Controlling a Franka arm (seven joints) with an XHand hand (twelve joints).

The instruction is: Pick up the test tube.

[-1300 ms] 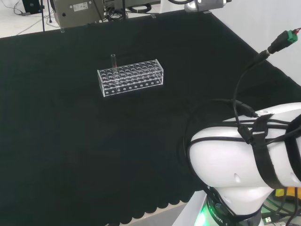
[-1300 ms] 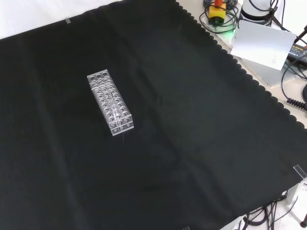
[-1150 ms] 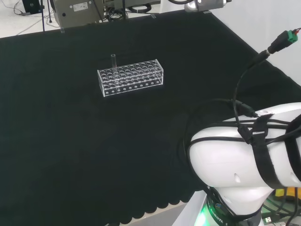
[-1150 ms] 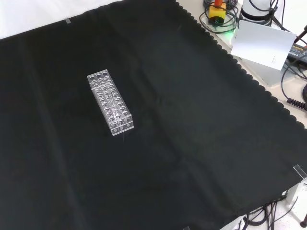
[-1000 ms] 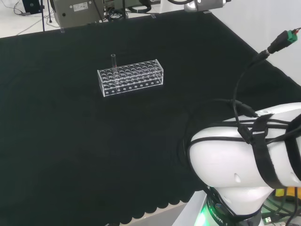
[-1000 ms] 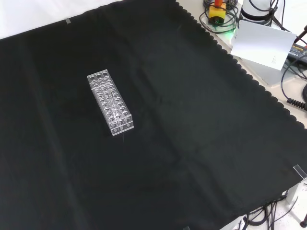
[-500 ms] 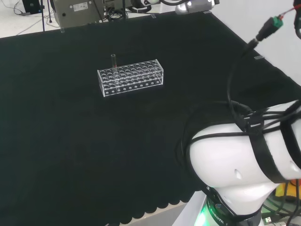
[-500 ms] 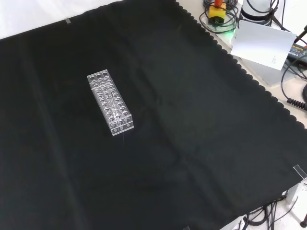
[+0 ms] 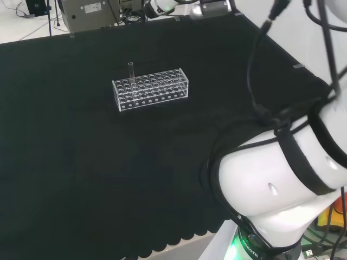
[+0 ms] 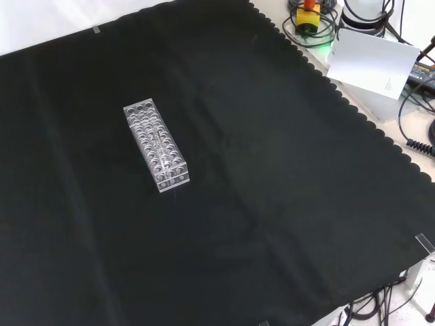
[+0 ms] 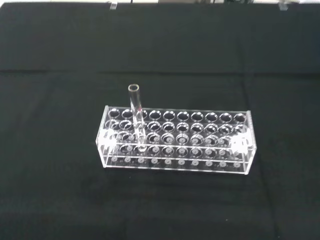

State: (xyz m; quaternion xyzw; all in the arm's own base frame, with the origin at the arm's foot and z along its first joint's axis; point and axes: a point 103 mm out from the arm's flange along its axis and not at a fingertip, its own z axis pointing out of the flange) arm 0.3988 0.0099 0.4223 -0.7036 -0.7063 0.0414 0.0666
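A clear plastic rack with many holes stands on the black cloth, left of centre in the head view. One clear test tube stands upright in a hole at the rack's left end there, sticking up above the rack's top. The wrist view looks at the rack from a distance, with the test tube leaning slightly in it. In the front view the rack lies lengthwise left of centre. The other holes look empty.
The arm's big white links stand at the head view's right, with black cables over them. A white arm part shows at the top edge. A white box and cables lie beyond the cloth's scalloped edge.
In the head view the arm's links have swung and the white part at the top edge has shifted left, toward the rack's side. Rack and tube have not moved.
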